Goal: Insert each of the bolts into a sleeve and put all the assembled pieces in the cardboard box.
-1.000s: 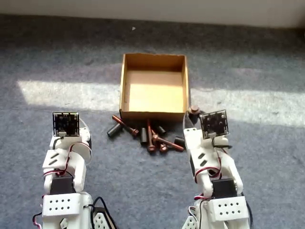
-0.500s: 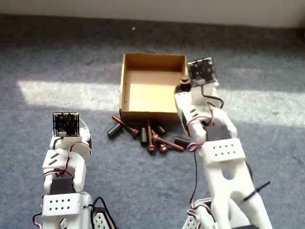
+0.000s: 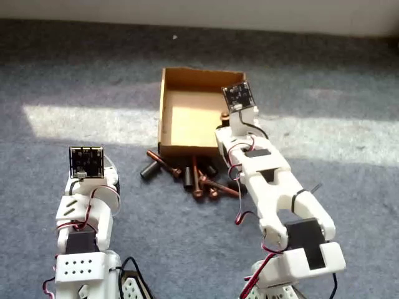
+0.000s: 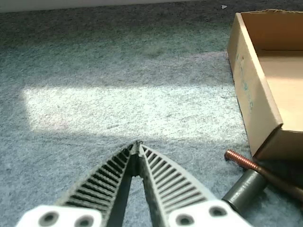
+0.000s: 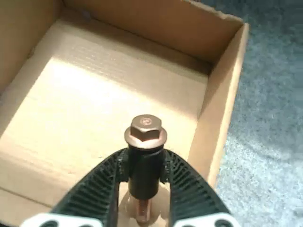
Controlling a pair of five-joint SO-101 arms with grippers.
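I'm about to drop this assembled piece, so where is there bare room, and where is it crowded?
The cardboard box floor is bare wall to wall below the right end effector gripping the assembled piece. Carpet left of the box, ahead of the left end effector, is free too. Crowded: loose bolts and sleeves heaped by the box's near wall.

Daylit, bright enough. High view: hard sun band across worktop point(image 3: 75, 121), 9 to 3 o'clock, dimmer grey toward 12 and 6. Sun patch on cardboard box point(image 3: 162, 112) floor, slightly washed out; loose bolts point(image 3: 199, 180) in shade at its 6 o'clock. Sharp on left fingers point(image 4: 165, 175) and right fingers point(image 5: 189, 189); glint on sleeved bolt point(image 5: 146, 130) head. Mild softness on far worktop in left wrist view.
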